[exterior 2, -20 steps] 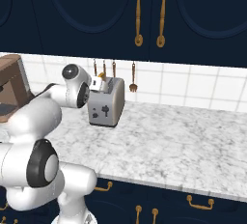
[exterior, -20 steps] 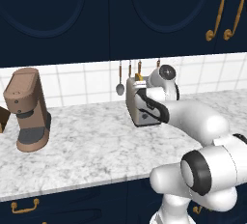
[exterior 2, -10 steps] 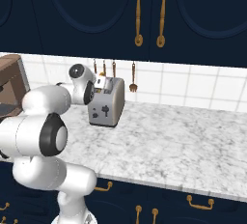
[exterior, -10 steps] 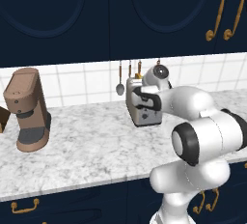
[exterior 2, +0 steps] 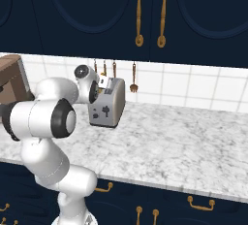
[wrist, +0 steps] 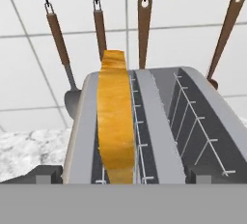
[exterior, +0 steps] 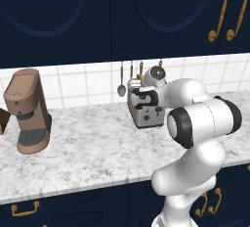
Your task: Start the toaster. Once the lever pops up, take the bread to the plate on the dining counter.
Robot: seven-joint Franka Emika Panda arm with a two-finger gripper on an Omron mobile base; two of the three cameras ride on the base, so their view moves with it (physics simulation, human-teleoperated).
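The arm doesn't hide the toaster [exterior: 146, 113] lever; the bread [wrist: 116, 121] sits half sunk.

Marble worktop [exterior: 88, 152]: toaster [exterior: 144, 109], coffee machine [exterior: 28, 109]

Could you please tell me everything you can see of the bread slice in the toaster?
The bread is one slice with a golden-orange crust, seen edge-on in the hand view. It stands upright in one of the two slots of the silver toaster, its upper part sticking out above the slot; the other slot is empty, its wire guides bare. Only the toaster touches it. The toaster stands on the marble worktop before the white tiles, under hanging utensils.
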